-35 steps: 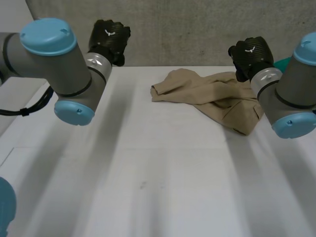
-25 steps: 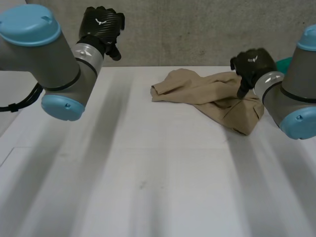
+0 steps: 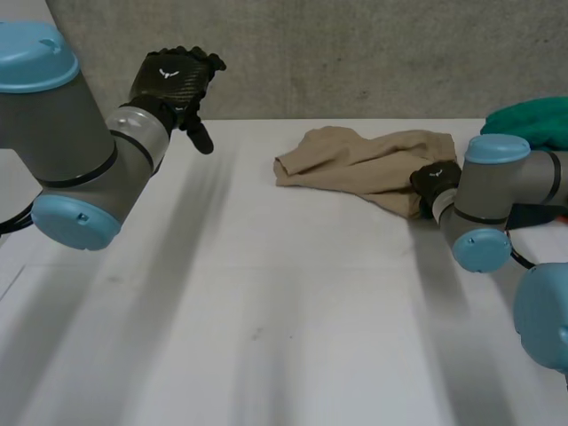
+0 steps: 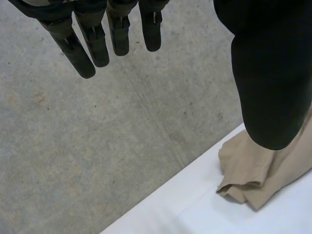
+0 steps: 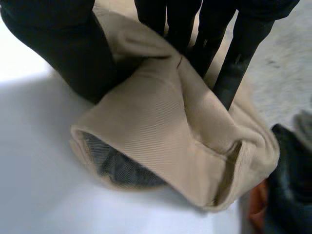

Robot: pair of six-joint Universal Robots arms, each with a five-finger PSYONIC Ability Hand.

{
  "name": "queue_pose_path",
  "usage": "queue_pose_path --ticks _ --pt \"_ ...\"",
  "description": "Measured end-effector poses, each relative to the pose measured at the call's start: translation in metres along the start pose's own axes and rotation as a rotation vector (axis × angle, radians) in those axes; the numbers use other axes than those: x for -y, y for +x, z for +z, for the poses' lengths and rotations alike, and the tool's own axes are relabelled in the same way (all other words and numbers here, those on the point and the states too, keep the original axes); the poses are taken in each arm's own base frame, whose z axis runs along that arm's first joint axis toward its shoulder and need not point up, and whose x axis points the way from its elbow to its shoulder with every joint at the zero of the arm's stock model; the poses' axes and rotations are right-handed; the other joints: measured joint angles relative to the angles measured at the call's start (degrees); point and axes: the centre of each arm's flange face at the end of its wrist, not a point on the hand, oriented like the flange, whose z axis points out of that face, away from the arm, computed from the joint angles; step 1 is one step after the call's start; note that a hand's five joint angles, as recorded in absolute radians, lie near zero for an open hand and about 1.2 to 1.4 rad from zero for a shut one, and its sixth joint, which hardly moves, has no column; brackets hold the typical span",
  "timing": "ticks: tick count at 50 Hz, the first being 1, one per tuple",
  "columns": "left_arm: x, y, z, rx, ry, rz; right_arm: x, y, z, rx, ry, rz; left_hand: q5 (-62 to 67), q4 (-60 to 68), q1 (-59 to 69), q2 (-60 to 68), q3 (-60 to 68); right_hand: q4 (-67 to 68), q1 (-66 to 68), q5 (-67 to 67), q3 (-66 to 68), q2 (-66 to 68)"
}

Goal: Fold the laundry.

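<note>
In the head view, the tabletop (image 3: 266, 293) is white and a grey wall (image 3: 355, 53) stands behind it. A tan cloth (image 3: 351, 158) lies in a messy heap near the far edge, more to the right side. The left hand (image 3: 173, 82) is up in the air over the far left part of the tabletop, well apart from the tan cloth. Its fingers (image 3: 202, 138) are loose and hold nothing. The right hand (image 3: 434, 180) is low down at the right end of the tan cloth, on the side nearer the robot, and it touches the cloth there. A green cloth (image 3: 532, 124) sits by the far right corner.

In the left wrist view, the fingers (image 4: 118, 34) of the left hand hang straight with gaps between them. The big thumb (image 4: 268, 73) is beside them. Nothing is in this hand. The grey wall (image 4: 97, 136) is past the fingertips. One end of the tan cloth (image 4: 253, 170) lies on the tabletop (image 4: 185, 209), close to its far edge.

In the right wrist view, the right hand (image 5: 68, 48) has hold of the tan cloth (image 5: 161, 131). The thumb is on one side of a thick fold and the fingers (image 5: 239, 53) press on the other side, so the fold is squeezed between them. The end of the cloth is open like a mouth, and it is dark inside. The cloth rests on the tabletop (image 5: 34, 185). A dark thing (image 5: 292, 195) lies just beside the cloth; I cannot tell what it is.
</note>
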Motion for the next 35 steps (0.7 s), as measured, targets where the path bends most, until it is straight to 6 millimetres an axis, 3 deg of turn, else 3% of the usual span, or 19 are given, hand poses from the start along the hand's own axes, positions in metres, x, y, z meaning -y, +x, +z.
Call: queue_pose_path --ticks 2,6,7,9,10,17,26,32,35 --pt "-0.001 -0.001 0.000 0.002 -0.004 0.000 0.006 0.003 -0.002 -0.010 0.014 0.005 0.00 0.00 0.00 0.00 0.00 0.49 0.78 0.74 0.62 0.54" --pt "-0.004 -0.003 -0.001 0.008 -0.010 0.001 0.050 0.017 -0.025 -0.017 0.100 0.047 0.00 0.00 0.00 0.00 0.00 0.52 0.79 1.63 1.09 0.54" --pt "-0.004 -0.004 -0.001 0.010 -0.011 0.001 0.075 0.024 -0.042 -0.012 0.154 0.071 0.00 0.00 0.00 0.00 0.00 0.52 0.79 1.90 1.20 0.54" --pt "-0.004 -0.004 -0.001 0.011 -0.012 0.001 0.092 0.029 -0.055 -0.005 0.198 0.088 0.00 0.00 0.00 0.00 0.00 0.67 0.79 2.11 1.39 0.54" --pt "-0.004 -0.004 -0.001 0.011 -0.014 -0.001 0.123 0.037 -0.080 0.013 0.280 0.121 0.00 0.00 0.00 0.00 0.00 0.91 0.79 2.28 1.49 0.54" --pt "-0.014 0.009 -0.005 -0.015 -0.057 -0.052 0.193 0.038 -0.162 0.119 0.481 0.177 0.00 0.00 0.00 0.00 0.00 1.19 1.75 2.66 1.60 0.54" --pt "-0.053 0.045 -0.016 -0.095 -0.218 -0.191 0.232 0.031 -0.235 0.214 0.560 0.169 0.00 0.00 0.00 0.00 0.00 1.48 2.23 2.66 2.11 0.54" --pt "-0.073 0.069 -0.026 -0.146 -0.338 -0.283 0.238 0.025 -0.261 0.253 0.575 0.161 0.85 0.72 0.59 0.54 0.41 1.50 2.23 2.64 2.11 0.54" --pt "-0.082 0.083 -0.034 -0.172 -0.404 -0.324 0.238 0.021 -0.270 0.269 0.573 0.158 8.44 8.24 8.31 7.80 7.39 1.51 2.23 2.64 2.12 0.54"
